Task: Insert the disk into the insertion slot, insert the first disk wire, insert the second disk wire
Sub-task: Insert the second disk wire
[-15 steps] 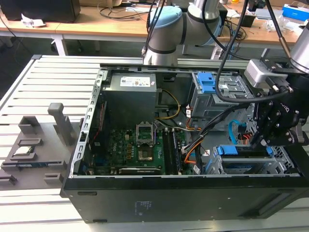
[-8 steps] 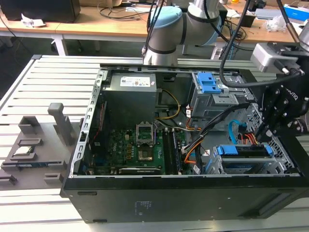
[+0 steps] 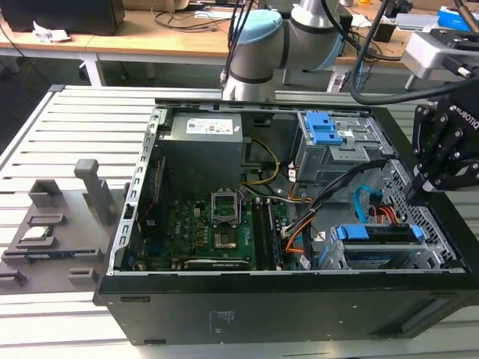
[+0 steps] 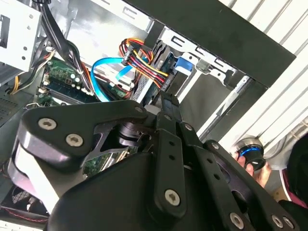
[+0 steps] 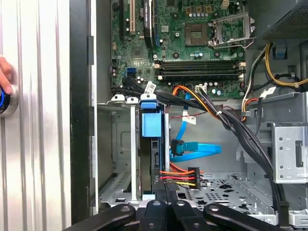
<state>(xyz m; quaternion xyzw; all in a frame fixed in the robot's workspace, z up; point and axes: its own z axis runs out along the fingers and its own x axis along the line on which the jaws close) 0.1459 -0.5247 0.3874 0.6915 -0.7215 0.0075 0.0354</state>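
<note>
The disk (image 3: 374, 233), in its blue carrier, sits inside the insertion slot (image 3: 432, 250), a silver perforated cage at the case's corner on the exterior view's right. In the first wrist view the disk (image 5: 150, 126) stands edge-on in the cage (image 5: 118, 185). A blue flat cable (image 5: 195, 150) and a bundle of red, yellow and orange power wires (image 5: 180, 176) reach the disk's end. My black gripper (image 3: 418, 191) hangs over that corner, its fingers together. Its tip (image 5: 166, 193) is still above the case's edge, short of the power wires where they meet the disk. In the second wrist view the gripper tip (image 4: 166, 99) sits just under the black connector (image 4: 162, 77).
The open computer case (image 3: 224, 307) lies on a slatted metal table. A grey bay with two blue tabs (image 3: 329, 131) lies beyond the cage, the motherboard (image 3: 209, 232) at its centre. A hand (image 5: 4, 77) rests by a blue-lit button (image 4: 250, 153) outside the case wall.
</note>
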